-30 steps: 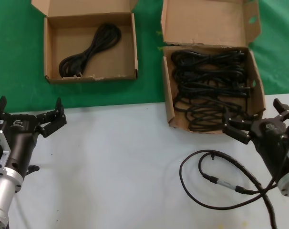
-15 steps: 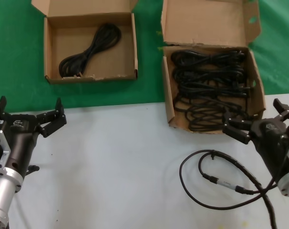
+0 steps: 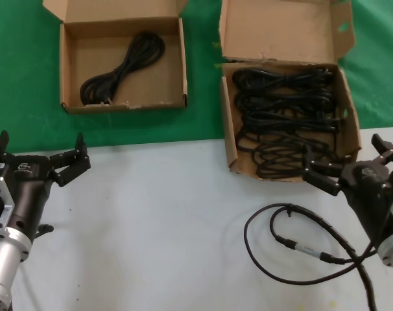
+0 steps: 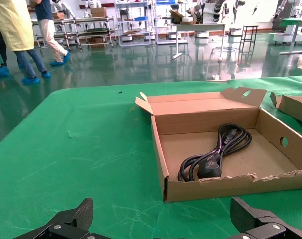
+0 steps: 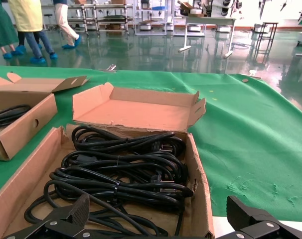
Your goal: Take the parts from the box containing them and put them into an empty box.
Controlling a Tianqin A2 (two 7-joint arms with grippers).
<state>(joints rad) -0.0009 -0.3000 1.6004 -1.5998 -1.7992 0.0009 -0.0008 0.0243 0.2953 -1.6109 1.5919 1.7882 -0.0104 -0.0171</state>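
Right gripper (image 3: 352, 170) wide apart, empty, at near rim of cord box (image 3: 226, 123). Left gripper (image 3: 39, 157) spread, empty, over worktop (image 3: 157, 227). No legible writing.

Right gripper (image 3: 352, 162) hides near rim of full box (image 3: 230, 139)

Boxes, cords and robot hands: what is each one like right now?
Full box: flap up, packed with coiled power cords.
Low box: open, one coiled cord inside.
Left gripper: jaws open, holding nothing.
Right gripper: jaws open, by the full box.
Thin cable: loose on table.
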